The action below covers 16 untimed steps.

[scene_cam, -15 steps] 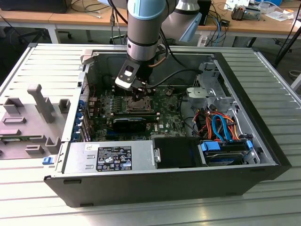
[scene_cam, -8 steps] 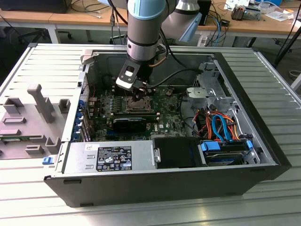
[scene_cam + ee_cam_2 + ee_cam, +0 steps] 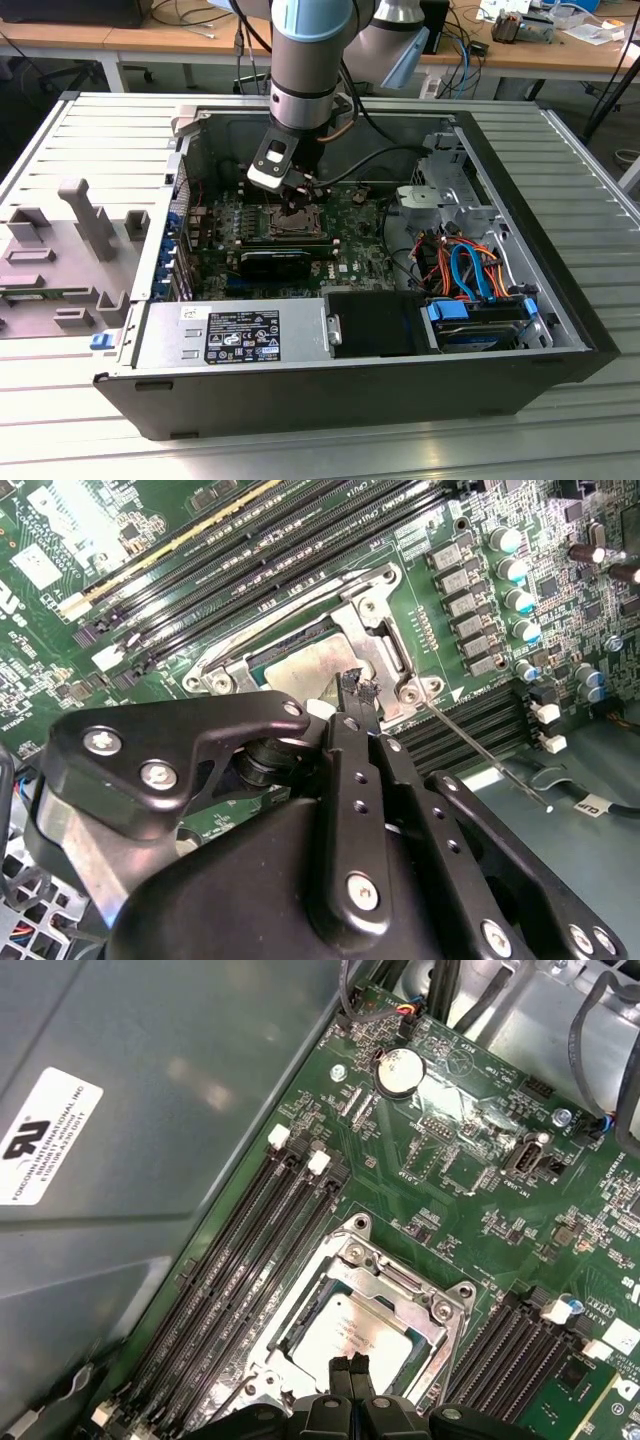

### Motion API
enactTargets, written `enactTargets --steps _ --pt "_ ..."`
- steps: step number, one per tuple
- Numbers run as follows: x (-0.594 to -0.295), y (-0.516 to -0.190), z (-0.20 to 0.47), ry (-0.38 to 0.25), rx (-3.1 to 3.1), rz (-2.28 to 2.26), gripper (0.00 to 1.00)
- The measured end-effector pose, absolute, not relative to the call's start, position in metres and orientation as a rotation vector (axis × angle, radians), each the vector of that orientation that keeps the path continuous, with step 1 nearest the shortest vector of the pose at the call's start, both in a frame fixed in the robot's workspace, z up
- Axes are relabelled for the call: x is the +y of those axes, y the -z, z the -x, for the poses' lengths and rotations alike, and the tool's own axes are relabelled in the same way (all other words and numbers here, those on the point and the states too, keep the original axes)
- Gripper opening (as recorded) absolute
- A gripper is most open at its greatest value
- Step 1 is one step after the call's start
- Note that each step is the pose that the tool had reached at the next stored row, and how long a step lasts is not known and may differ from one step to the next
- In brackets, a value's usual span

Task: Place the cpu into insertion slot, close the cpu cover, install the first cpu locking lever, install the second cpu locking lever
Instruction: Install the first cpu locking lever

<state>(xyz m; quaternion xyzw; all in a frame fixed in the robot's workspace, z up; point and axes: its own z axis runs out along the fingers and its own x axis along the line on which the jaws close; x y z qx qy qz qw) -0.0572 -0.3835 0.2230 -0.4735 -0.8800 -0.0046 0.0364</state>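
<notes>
Cpu [image 3: 352,1338], dull silver, lies seated in the insertion slot [image 3: 300,1305] with the cpu cover [image 3: 400,1278] shut over it. The gripper [image 3: 352,1368] hovers just above, jaws pressed together. The second wrist view alone shows a thin locking lever [image 3: 485,755] sticking out — unlatched. Green motherboard [image 3: 350,240] sits inside a computer case [image 3: 300,395] on a ribbed metal table [image 3: 60,440].

Cpu [image 3: 350,1338]: dull brushed silver-grey metal. Cpu cover [image 3: 400,1285]: shiny bare metal. Pincer [image 3: 350,1375]: matt black metal w/ bright screws. Motherboard [image 3: 470,1160]: glossy green.
</notes>
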Motion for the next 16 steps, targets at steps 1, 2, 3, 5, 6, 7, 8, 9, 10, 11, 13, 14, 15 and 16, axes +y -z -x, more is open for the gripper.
enactTargets --steps 1,2,3,5,6,7,8,9,10,11,13,14,15,16 --pt "-0.3835 -0.223 0.0573 0.014 -2.704 1.452 0.11" --pt "-0.3835 -0.223 0.0572 0.014 -2.705 1.45 0.11" --pt "-0.3835 -0.223 0.0572 0.014 -2.706 1.448 0.11" --pt "-0.3835 -0.223 0.0573 0.014 -2.707 1.445 0.11" --pt "-0.3835 -0.223 0.0573 0.014 -2.708 1.442 0.11" --pt "-0.3835 -0.223 0.0572 0.014 -2.709 1.441 0.11" --pt "-0.3835 -0.223 0.0573 0.014 -2.71 1.439 0.11" --pt "-0.3835 -0.223 0.0573 0.013 -2.711 1.437 0.11" --pt "-0.3835 -0.223 0.0573 0.013 -2.712 1.436 0.11" --pt "-0.3835 -0.223 0.0573 0.013 -2.713 1.433 0.11" --pt "-0.3835 -0.223 0.0572 0.013 -2.717 1.427 0.11" --pt "-0.3835 -0.223 0.0573 0.013 -2.718 1.424 0.11" --pt "-0.3835 -0.223 0.0573 0.013 -2.719 1.422 0.11" --pt "-0.3835 -0.223 0.0573 0.013 -2.721 1.418 0.11"
